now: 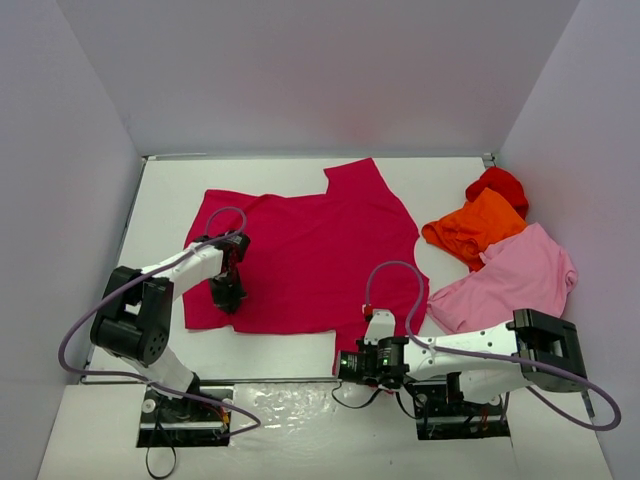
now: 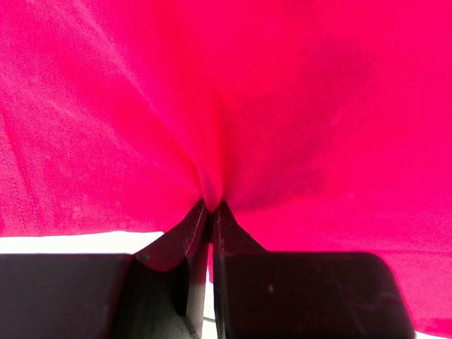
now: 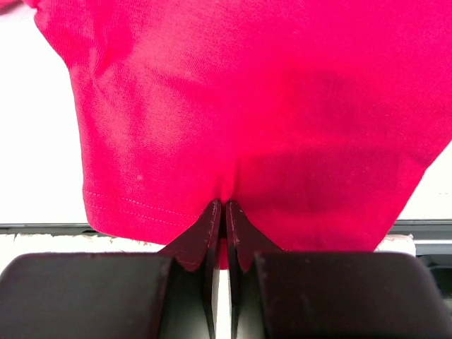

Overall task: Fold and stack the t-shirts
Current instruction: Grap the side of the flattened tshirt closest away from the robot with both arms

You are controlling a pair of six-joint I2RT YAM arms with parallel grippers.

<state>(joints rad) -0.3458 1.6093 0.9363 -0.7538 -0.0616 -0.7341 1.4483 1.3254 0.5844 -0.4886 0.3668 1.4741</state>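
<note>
Shirt status: the crimson shirt [image 1: 310, 250] is spread flat across the middle of the surface [image 1: 170, 190], and as far as I can tell its long axis runs left to right, with the bottom hem toward the left edge and one sleeve poking toward the far edge, the other toward the near edge. The left fingers [image 1: 228, 293] are shut tight on a pinch of cloth near the shirt's near-left corner. The wrist view shows the fabric puckering right into the tips [image 2: 201, 219]. The right fingers [image 1: 345, 365] are clamped shut too, on the sleeve that hangs at the near edge, with its stitched hem running just beside the tips [image 3: 212, 215]. So both grips sit along the near side, and the whole body of the shirt lies away from them, toward the far edge. My guess is the next move is a lengthwise fold, carrying that near side up and over toward the far edge, and both arms need to travel evenly or it'll skew. The pink shirt [image 1: 515, 280], orange shirt [image 1: 470, 228] and red shirt [image 1: 498, 184] are bunched along the right edge, waiting.
</note>
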